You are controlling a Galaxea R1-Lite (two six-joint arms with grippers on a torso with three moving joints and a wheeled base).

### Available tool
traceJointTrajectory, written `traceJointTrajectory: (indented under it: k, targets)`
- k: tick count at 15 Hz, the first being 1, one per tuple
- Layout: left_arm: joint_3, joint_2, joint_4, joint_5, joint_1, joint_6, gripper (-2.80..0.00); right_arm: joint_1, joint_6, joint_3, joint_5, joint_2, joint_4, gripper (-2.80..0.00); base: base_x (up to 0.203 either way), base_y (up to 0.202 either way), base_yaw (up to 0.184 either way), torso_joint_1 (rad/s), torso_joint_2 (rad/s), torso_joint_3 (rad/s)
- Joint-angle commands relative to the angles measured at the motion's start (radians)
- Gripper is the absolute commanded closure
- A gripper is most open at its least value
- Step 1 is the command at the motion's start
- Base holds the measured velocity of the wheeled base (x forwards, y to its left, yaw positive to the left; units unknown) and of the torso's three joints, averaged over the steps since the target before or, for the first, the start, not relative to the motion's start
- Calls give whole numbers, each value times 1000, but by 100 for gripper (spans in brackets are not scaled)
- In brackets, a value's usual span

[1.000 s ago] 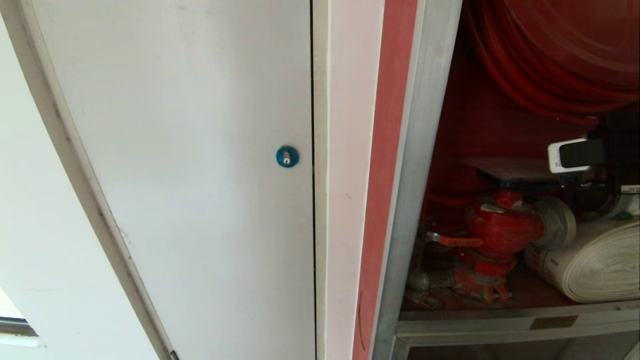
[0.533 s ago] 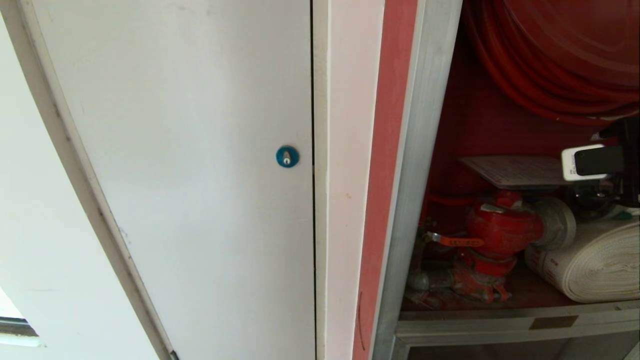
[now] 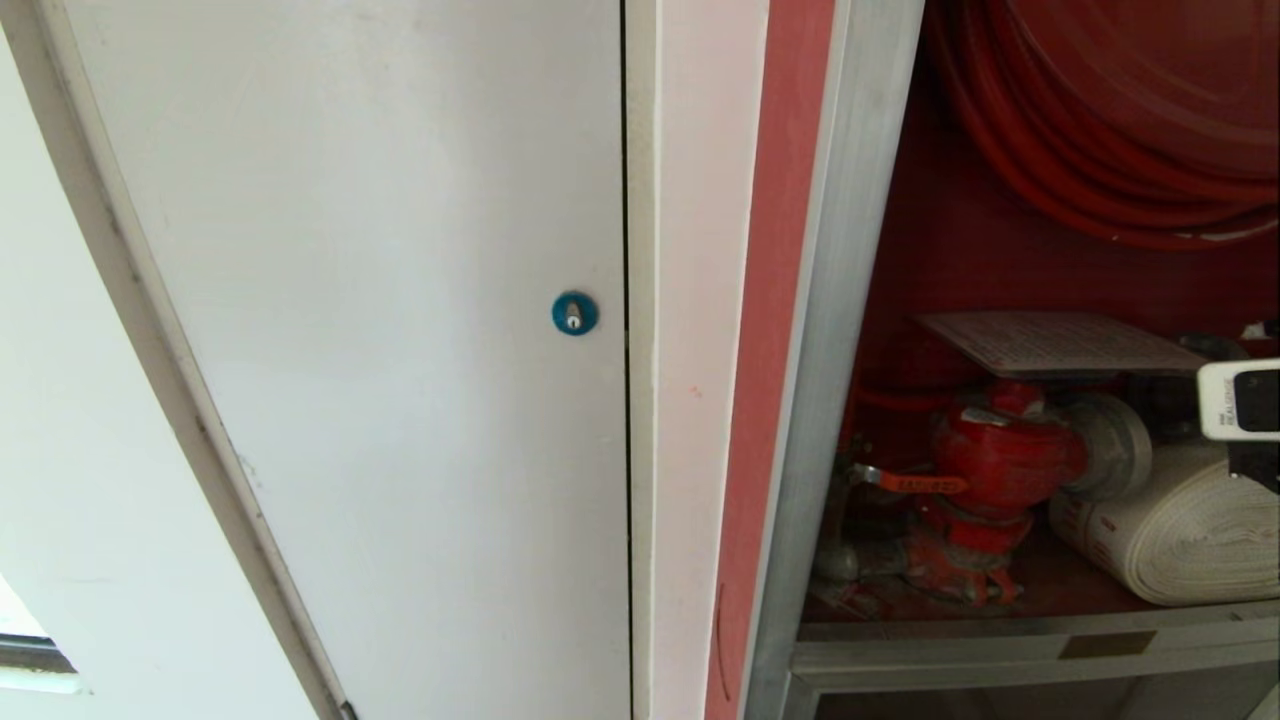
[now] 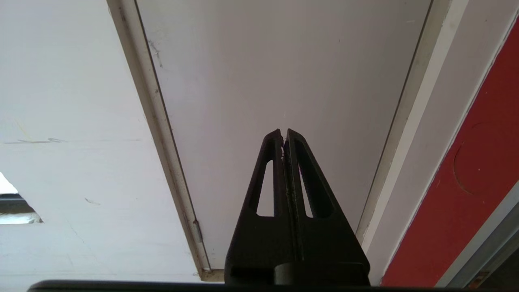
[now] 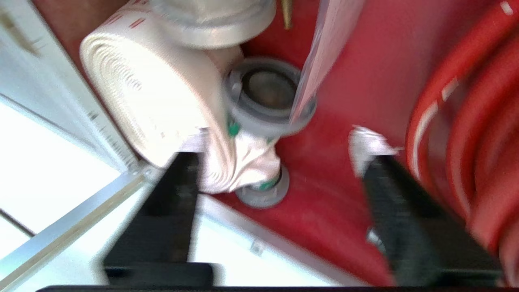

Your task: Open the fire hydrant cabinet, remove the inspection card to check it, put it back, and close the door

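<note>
The fire hydrant cabinet (image 3: 850,300) stands open at the right, showing its red inside. The inspection card (image 3: 1060,343) lies flat on top of the red valve (image 3: 1000,460), with nothing touching it. In the right wrist view the card (image 5: 320,52) shows edge-on above a grey hose coupling (image 5: 263,93). My right gripper (image 5: 279,154) is open and empty, back from the card, near the rolled white hose (image 3: 1180,530). Only its wrist camera (image 3: 1240,400) shows at the head view's right edge. My left gripper (image 4: 284,132) is shut and parked facing a white panel. The door is out of view.
A plain white panel (image 3: 380,300) with a blue round lock (image 3: 574,313) fills the left. The red hose reel (image 3: 1120,120) hangs over the valve. The cabinet's silver sill (image 3: 1000,650) runs below the hose and valve.
My right wrist has drawn back to the right and downward, away from the card. The card, shadowed under the gripper before, now lies uncovered on the valve.
</note>
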Motion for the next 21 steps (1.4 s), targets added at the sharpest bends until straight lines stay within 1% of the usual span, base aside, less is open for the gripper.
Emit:
traceJointTrajectory:
  k: [1, 4, 5, 6, 7, 8, 10, 11, 13, 14, 15, 18, 21]
  targets:
    - [0, 1, 0, 0, 0, 0, 0, -2, 3, 48, -1, -129, 13, 0, 0, 0, 0, 0, 0, 0]
    - [0, 1, 0, 0, 0, 0, 0, -4, 59, 57, -4, -212, 80, 0, 0, 0, 0, 0, 0, 0]
    - [0, 1, 0, 0, 0, 0, 0, -4, 102, 59, -1, -226, 87, 0, 0, 0, 0, 0, 0, 0]
    - [0, 1, 0, 0, 0, 0, 0, -3, 166, 62, 4, -231, 88, 0, 0, 0, 0, 0, 0, 0]
    - [0, 1, 0, 0, 0, 0, 0, -2, 257, 61, 28, -225, 86, 0, 0, 0, 0, 0, 0, 0]
    - [0, 1, 0, 0, 0, 0, 0, -3, 369, 59, 68, -209, 84, 0, 0, 0, 0, 0, 0, 0]
    - [0, 1, 0, 0, 0, 0, 0, -3, 622, 57, 146, -184, 83, 0, 0, 0, 0, 0, 0, 0]
    - [0, 1, 0, 0, 0, 0, 0, -2, 763, 59, 175, -177, 90, 0, 0, 0, 0, 0, 0, 0]
    - [0, 1, 0, 0, 0, 0, 0, 0, 1033, 71, 217, -173, 108, 0, 0, 0, 0, 0, 0, 0]
    - [0, 1, 0, 0, 0, 0, 0, 1, 1147, 91, 230, -190, 113, 0, 0, 0, 0, 0, 0, 0]
    - [0, 1, 0, 0, 0, 0, 0, 1, 1198, 118, 247, -240, 117, 0, 0, 0, 0, 0, 0, 0]
    - [0, 1, 0, 0, 0, 0, 0, 1, 1264, 233, 320, -461, 121, 0, 0, 0, 0, 0, 0, 0]
    - [0, 1, 0, 0, 0, 0, 0, 3, 1396, 303, 373, -655, 125, 0, 0, 0, 0, 0, 0, 0]
